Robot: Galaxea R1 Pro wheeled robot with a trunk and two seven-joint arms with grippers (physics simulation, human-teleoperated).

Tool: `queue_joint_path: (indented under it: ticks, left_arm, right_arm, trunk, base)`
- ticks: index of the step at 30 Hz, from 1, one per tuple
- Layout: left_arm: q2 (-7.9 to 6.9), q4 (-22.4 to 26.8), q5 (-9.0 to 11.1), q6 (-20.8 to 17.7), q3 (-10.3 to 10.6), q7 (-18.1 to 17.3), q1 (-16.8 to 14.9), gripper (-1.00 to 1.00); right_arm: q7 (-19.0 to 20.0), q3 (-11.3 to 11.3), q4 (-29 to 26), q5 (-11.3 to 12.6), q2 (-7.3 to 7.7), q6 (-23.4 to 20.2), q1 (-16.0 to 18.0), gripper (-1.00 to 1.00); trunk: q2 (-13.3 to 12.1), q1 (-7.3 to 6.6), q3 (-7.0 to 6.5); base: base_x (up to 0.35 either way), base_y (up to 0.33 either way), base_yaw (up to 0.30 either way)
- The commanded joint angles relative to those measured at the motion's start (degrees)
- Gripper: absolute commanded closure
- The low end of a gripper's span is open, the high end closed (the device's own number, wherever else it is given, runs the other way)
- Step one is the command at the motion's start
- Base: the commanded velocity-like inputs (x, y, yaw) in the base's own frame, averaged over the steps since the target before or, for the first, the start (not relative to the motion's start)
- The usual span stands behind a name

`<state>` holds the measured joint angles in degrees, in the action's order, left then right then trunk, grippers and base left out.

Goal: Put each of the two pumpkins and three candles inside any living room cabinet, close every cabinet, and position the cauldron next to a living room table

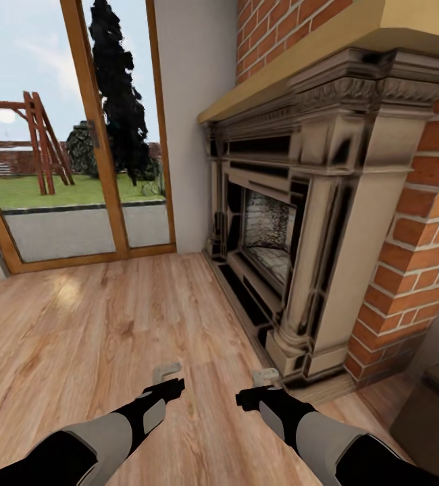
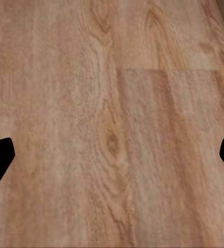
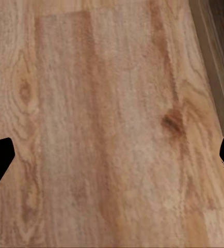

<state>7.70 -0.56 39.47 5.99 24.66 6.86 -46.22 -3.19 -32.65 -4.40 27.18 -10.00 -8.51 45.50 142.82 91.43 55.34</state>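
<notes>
I'm scanning for anything readable and getting nothing: no lettering, labels, brand marks or numbers on the brick chimney breast (image 1: 422,223) or the carved fireplace surround (image 1: 314,202). The glass door (image 1: 78,135) carries no sign or sticker that I can make out, and the wood floor (image 2: 112,124) under both wrist cameras is just bare grain, no print on it.
</notes>
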Motion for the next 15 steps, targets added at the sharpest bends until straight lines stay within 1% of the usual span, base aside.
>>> queue_joint_path:
  ticks: [1,3,6,15]
  left_arm:
    - [0.03,-0.06,0.35,0.16,0.47,0.17,-0.05,-1.00]
    - [0.03,-0.06,0.35,0.16,0.47,0.17,-0.02,-1.00]
    - [0.03,-0.06,0.35,0.16,0.47,0.17,-0.01,-1.00]
    - [0.03,-0.06,0.35,0.16,0.47,0.17,-0.03,-1.00]
  right_arm:
    - [-0.33,-0.49,-0.08,0.51,0.00,-0.28,0.02,-1.00]
    - [-0.32,-0.49,-0.08,0.51,0.00,-0.28,0.02,-1.00]
    - [-0.27,-0.49,-0.08,0.51,0.00,-0.28,0.02,-1.00]
    - [-0.21,-0.52,-0.08,0.43,0.00,-0.29,0.02,-1.00]
  trunk:
    - [0.02,0.02,0.00]
    - [0.02,0.02,-0.07]
    - [0.02,0.02,-0.10]
    - [0.02,0.02,-0.11]
  base:
    - [0.328,0.000,0.197]
    - [0.328,0.000,0.121]
    - [0.328,0.067,0.029]
    - [0.324,0.163,0.002]
